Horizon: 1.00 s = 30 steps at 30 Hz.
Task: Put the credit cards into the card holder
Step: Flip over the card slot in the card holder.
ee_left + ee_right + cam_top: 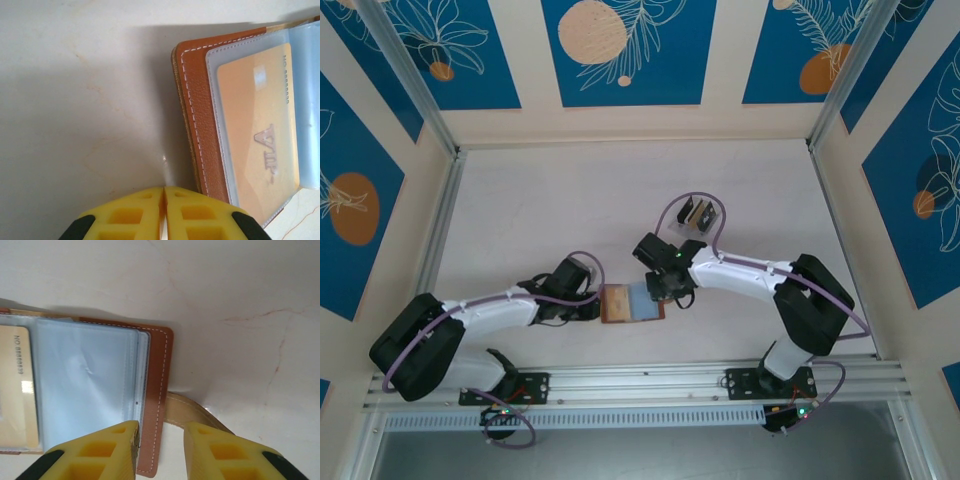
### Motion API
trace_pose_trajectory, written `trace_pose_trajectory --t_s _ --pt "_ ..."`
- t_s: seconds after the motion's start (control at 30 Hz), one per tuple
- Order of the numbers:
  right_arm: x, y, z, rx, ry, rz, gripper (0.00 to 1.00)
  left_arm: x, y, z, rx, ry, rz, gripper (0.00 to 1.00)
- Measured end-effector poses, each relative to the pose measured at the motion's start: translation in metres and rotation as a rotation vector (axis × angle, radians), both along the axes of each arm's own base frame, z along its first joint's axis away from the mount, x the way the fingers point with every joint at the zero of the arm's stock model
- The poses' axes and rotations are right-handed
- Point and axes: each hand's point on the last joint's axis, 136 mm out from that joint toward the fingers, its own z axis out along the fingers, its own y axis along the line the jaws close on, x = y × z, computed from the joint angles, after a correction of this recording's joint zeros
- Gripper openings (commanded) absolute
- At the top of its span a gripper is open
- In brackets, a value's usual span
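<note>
One card holder (pixel 632 303) (open), one gold card (pixel 257 130) in it, more cards in a clear rack.

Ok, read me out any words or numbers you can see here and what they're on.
"VIP": on the gold card sleeved in the wallet.
"NO" plus a row of digits: along that card's edge; the digits are too blurred to read.
No other text.

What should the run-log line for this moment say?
card holder: lying open | gold card: in clear sleeve | left gripper: shut, beside holder's edge | right gripper: open, over opposite edge
</note>
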Motion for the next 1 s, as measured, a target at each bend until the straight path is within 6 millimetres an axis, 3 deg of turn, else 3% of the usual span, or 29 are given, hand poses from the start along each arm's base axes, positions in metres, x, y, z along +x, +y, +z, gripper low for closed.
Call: trace_pose_trajectory --t_s 0.27,0.47,1.0 --pt "-0.014 0.005 -0.030 -0.119 0.044 0.050 0.35 0.000 0.000 0.000 0.003 -0.006 -0.015 0.09" --pt "-0.010 0.016 -0.029 -0.176 0.022 0.078 0.36 0.000 -0.001 0.000 0.006 0.000 -0.017 0.09" --pt "0.000 0.021 -0.013 -0.265 -0.049 0.089 0.46 0.000 -0.003 -0.001 0.004 0.026 -0.021 0.09"
